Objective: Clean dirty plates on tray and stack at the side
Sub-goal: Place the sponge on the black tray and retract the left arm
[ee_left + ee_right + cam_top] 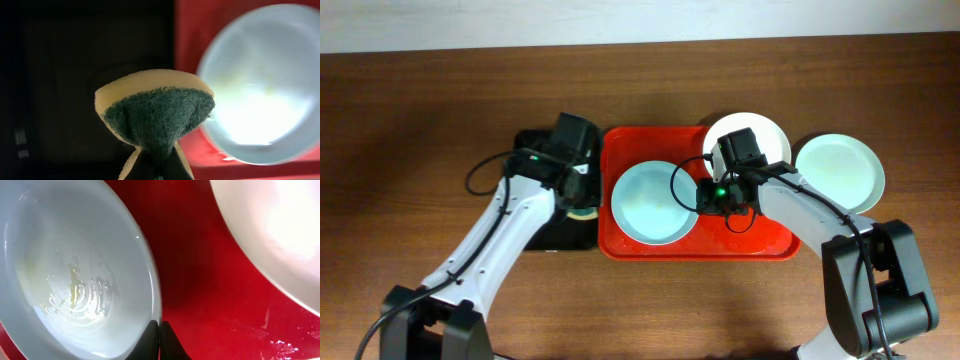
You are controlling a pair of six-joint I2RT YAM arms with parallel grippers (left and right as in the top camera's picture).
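On the left half of the red tray (775, 240) lies a pale blue plate (655, 203), wet and with a small yellow smear (75, 287). My right gripper (706, 195) (160, 340) is shut on that plate's right rim, one finger inside and one outside. A white plate (760, 132) rests at the tray's back right corner, partly under the right arm. A pale green plate (840, 172) sits on the table to the right of the tray. My left gripper (582, 200) (155, 167) is shut on a yellow and green sponge (157, 112), just left of the blue plate (260, 95).
A smaller black tray (545, 235) lies against the red tray's left side, under the left gripper. Bare wooden table (420, 120) surrounds both trays. A white wall edge (640, 20) runs along the back.
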